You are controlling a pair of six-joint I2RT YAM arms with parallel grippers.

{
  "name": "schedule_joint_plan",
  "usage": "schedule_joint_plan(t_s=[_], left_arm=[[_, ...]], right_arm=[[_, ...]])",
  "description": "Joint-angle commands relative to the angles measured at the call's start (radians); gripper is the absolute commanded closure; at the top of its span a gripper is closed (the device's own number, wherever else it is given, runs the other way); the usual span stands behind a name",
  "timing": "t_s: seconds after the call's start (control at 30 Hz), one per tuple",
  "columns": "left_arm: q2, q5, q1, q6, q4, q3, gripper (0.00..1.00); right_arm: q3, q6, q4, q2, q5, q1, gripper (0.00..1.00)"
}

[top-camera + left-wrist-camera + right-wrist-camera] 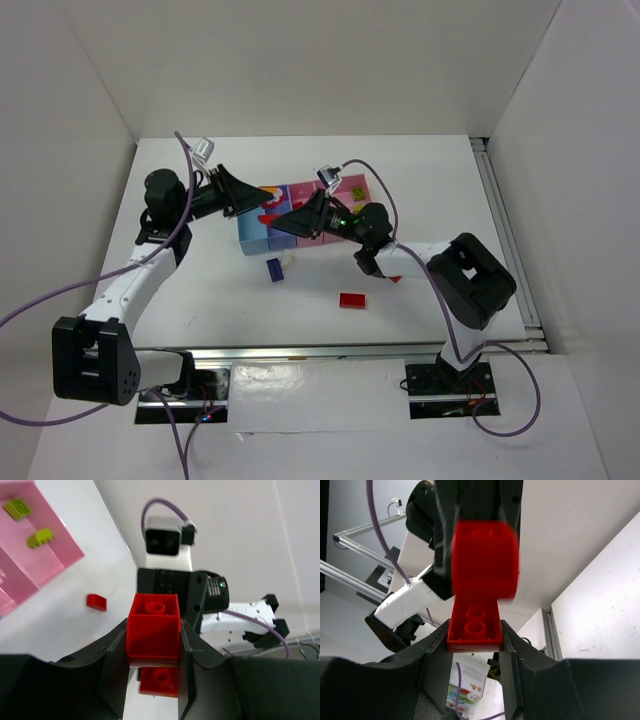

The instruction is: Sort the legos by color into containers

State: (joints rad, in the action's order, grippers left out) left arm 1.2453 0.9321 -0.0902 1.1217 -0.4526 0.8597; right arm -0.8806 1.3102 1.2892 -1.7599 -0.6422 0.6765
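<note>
Red legos (153, 611) held by left gripper (153, 632), right gripper (474, 636).

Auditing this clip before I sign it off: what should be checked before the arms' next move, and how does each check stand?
1. Grip of left hand on left-held red brick: ok, shut on it.
2. Grip of right hand on right-held red brick: ok, shut on it.
3. Held bricks separated: cannot tell; they overlap in both wrist views.
4. Two lime green bricks in pink bin: ok.
5. Sorting finished: not ok; dark blue brick and loose red brick lie on table.
</note>
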Motion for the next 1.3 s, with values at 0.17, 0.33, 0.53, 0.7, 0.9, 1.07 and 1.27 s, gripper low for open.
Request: schedule_joint_plan(t_s=[0.17, 0.33, 0.53, 0.7, 0.9, 1.07, 1.27], left_arm=[[0.013, -0.041, 0.059, -0.057, -0.008, 0.087, 1.0], [0.006, -0.107, 0.104, -0.118, 0.147, 0.148, 1.0], [0.025, -0.555, 0.092, -0.364, 0.824, 0.403, 1.0], [-0.047, -0.74, 0.072, -0.364, 0.881, 0.38, 1.0], [-0.069, -0.801, 0.061, -0.364, 0.919, 0.345, 1.0], [-0.046, -0.713, 0.052, -0.364, 0.862, 0.299, 1.0], [-0.026, -0.645, 0.034, -0.395, 0.815, 0.277, 1.0]], right_arm=[[0.043, -0.058, 0.081, 0.114, -0.016, 0.006, 0.89], [0.025, -0.294, -0.433, 0.23, 0.071, 0.006, 0.89], [-0.309, -0.741, -1.247, 0.243, 0.747, 0.135, 0.87], [-0.426, -0.798, -1.332, 0.131, 0.97, 0.141, 0.84], [-0.536, -0.85, -1.341, -0.018, 1.004, 0.104, 0.84], [-0.661, -0.868, -1.403, -0.151, 1.022, 0.078, 0.84], [-0.715, -0.878, -1.417, -0.225, 1.032, 0.034, 0.84]])
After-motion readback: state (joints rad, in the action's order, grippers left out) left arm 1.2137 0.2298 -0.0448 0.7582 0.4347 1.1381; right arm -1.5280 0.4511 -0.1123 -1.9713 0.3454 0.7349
